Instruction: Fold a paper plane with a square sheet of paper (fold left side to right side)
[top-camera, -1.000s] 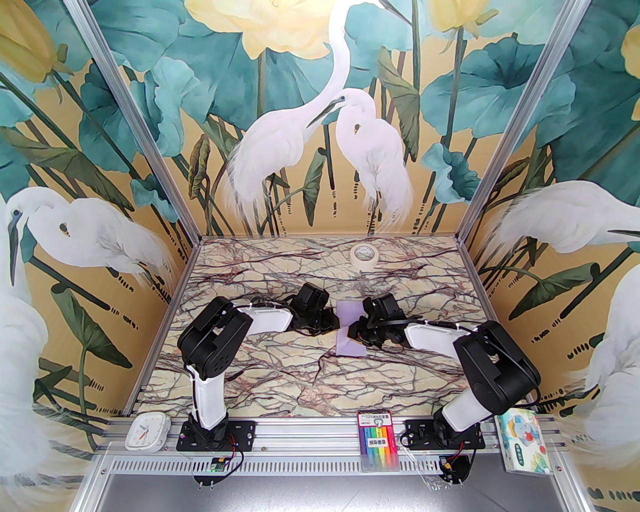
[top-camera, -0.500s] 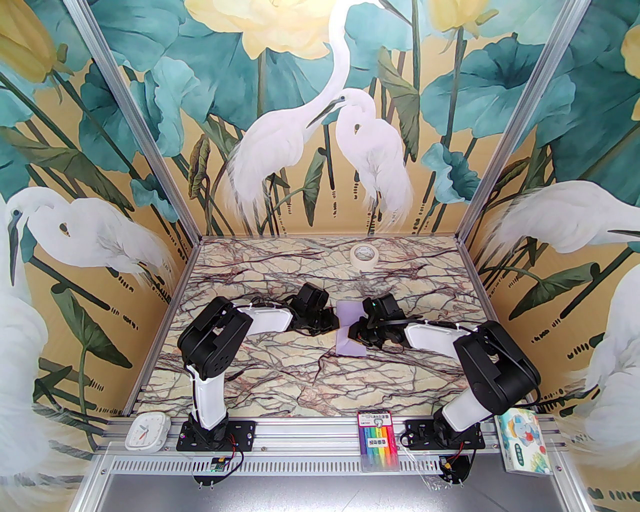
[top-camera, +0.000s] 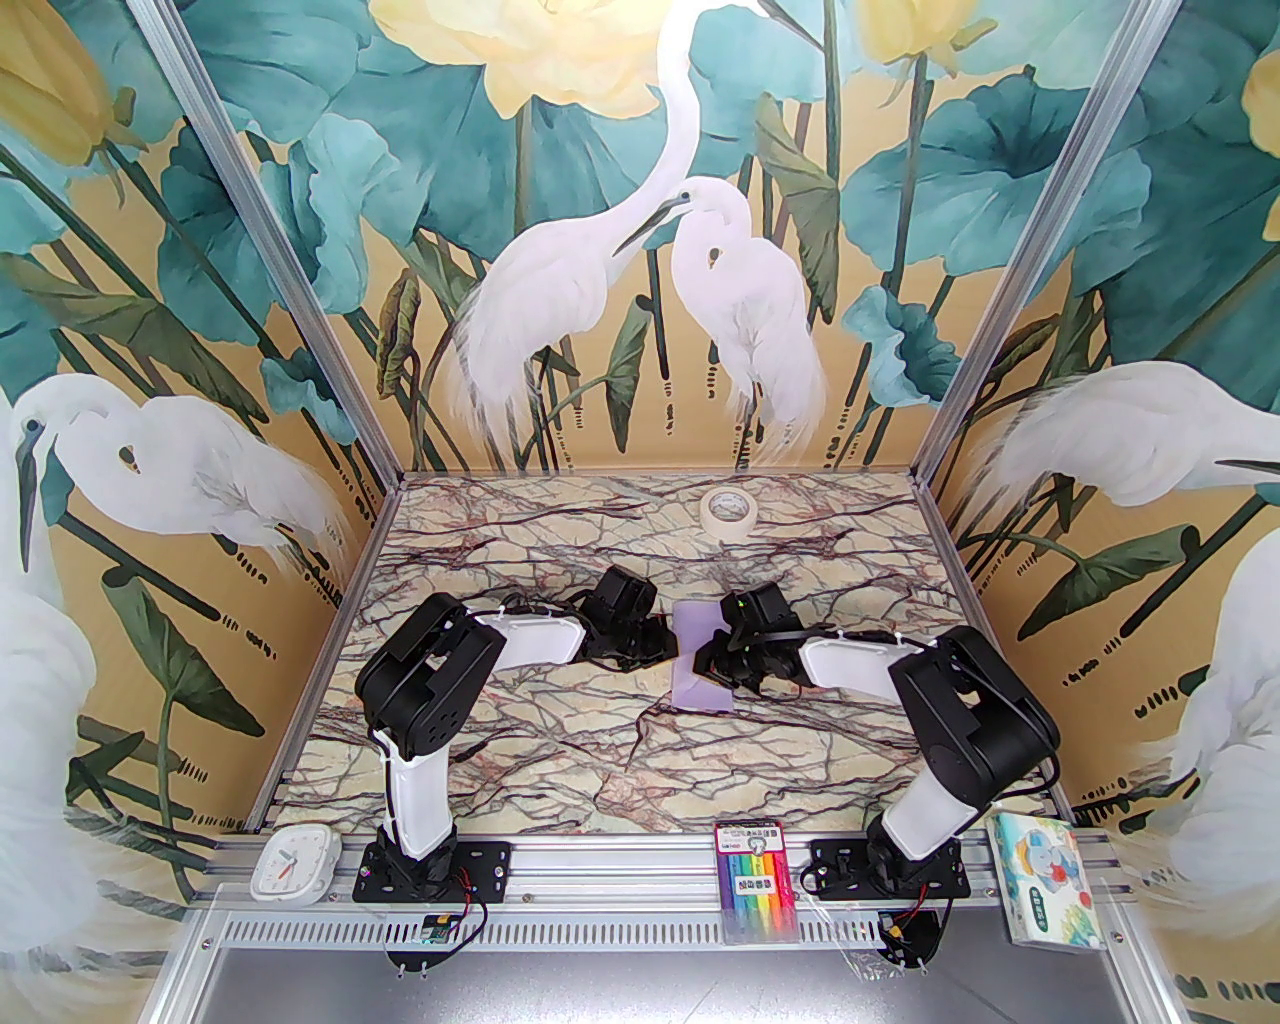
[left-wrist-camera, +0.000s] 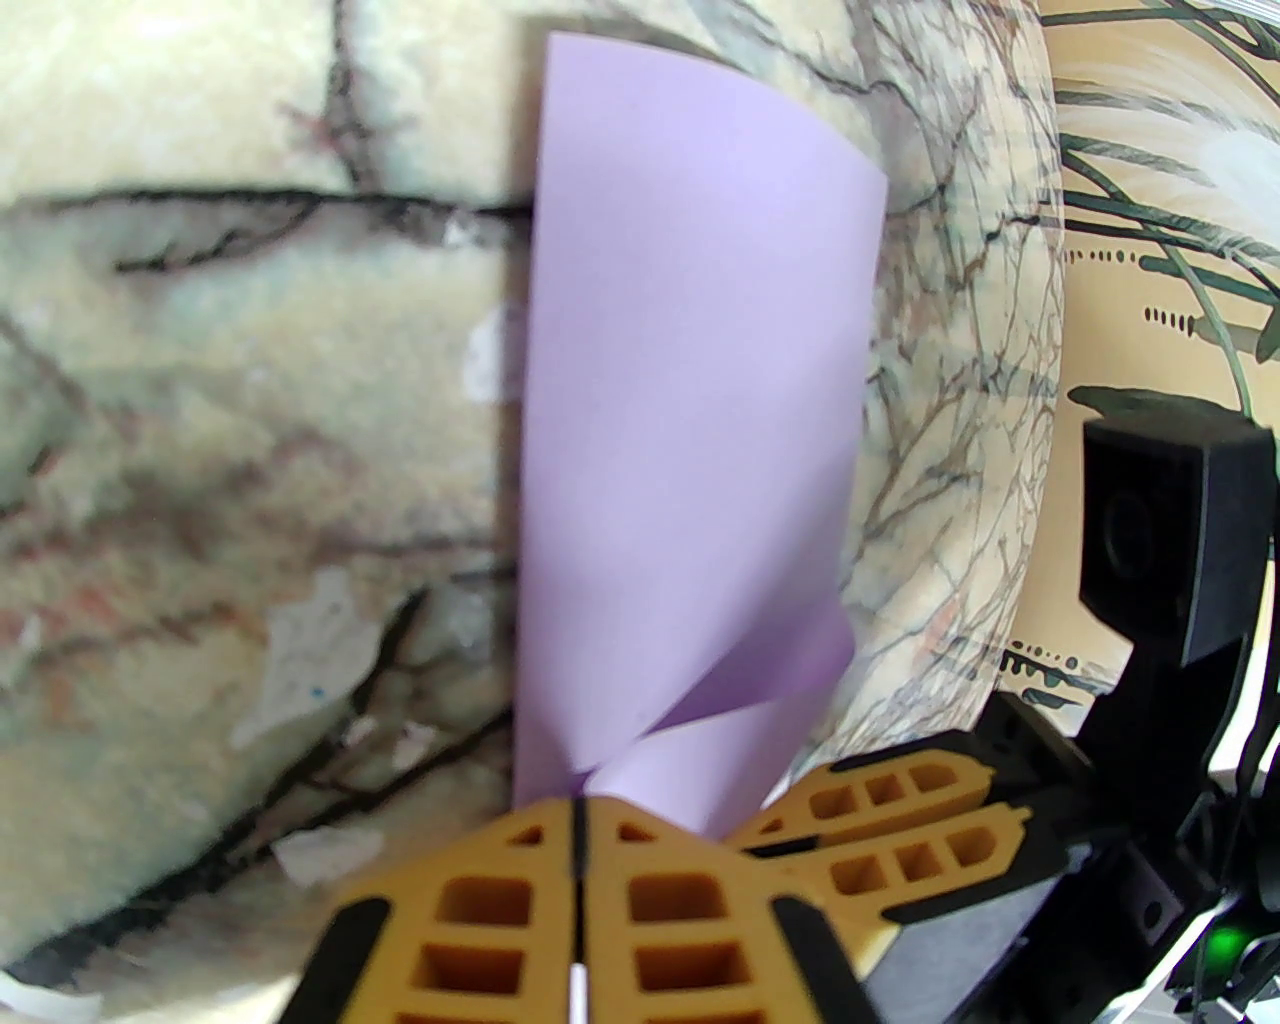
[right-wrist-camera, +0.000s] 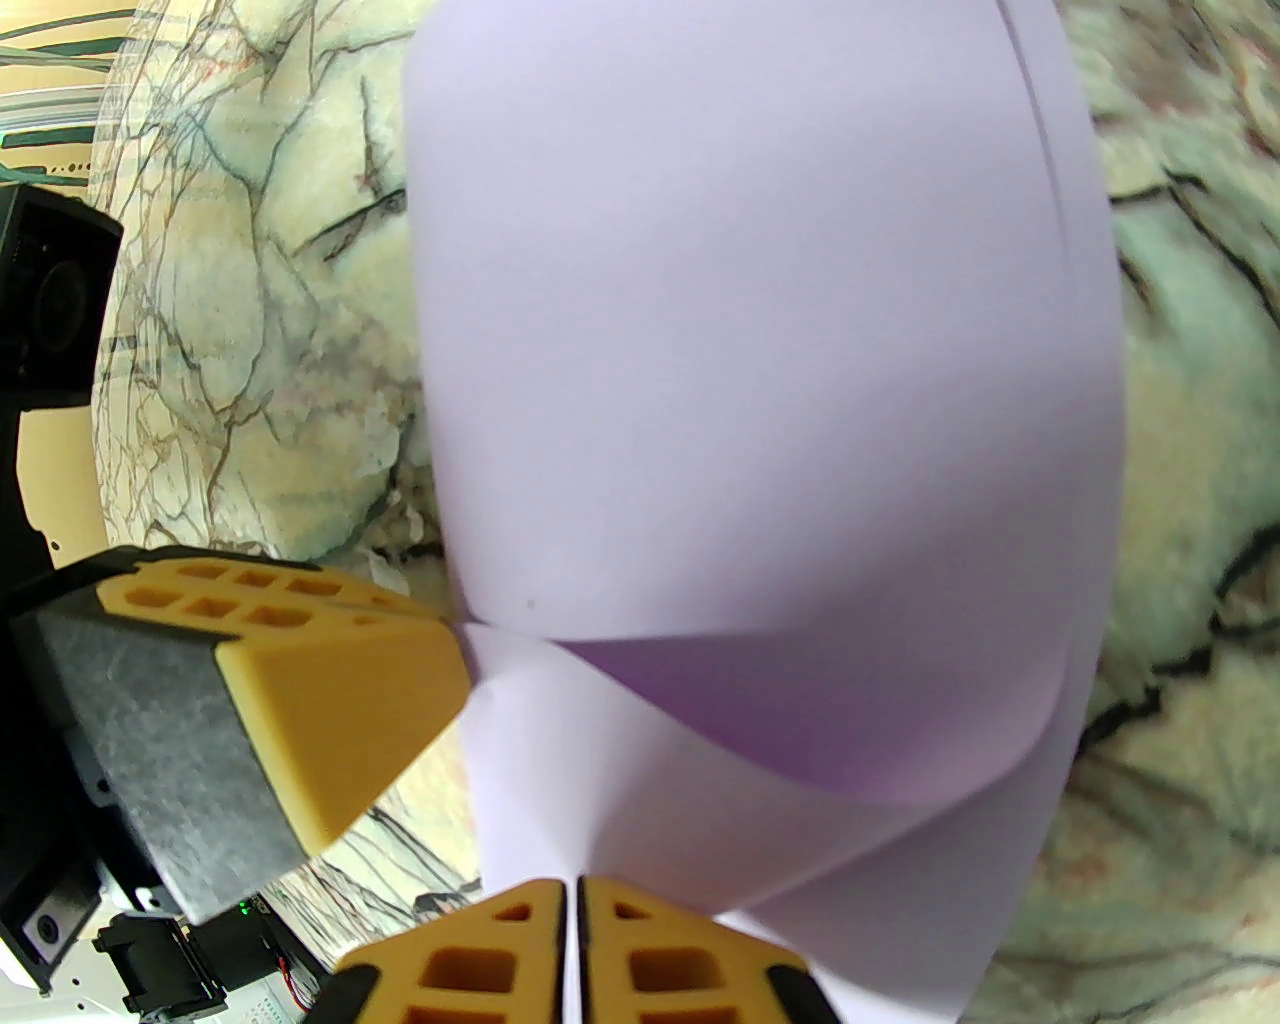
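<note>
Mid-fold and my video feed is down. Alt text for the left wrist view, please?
A thin pale lavender paper sheet, doubled over into a long strip, lies on the veined marble table, its near end lifted and curled. The left gripper, yellow fingers shut, pinches that end; the right gripper meets it from the frame's lower right.

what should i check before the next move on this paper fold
1. left claw shut on the sheet: ok
2. right claw shut on the sheet: ok
3. top layer lying flat: not ok, it gapes near the claws
4. side edges matched: cannot tell
5. tape roll clear of the sheet: ok
</note>
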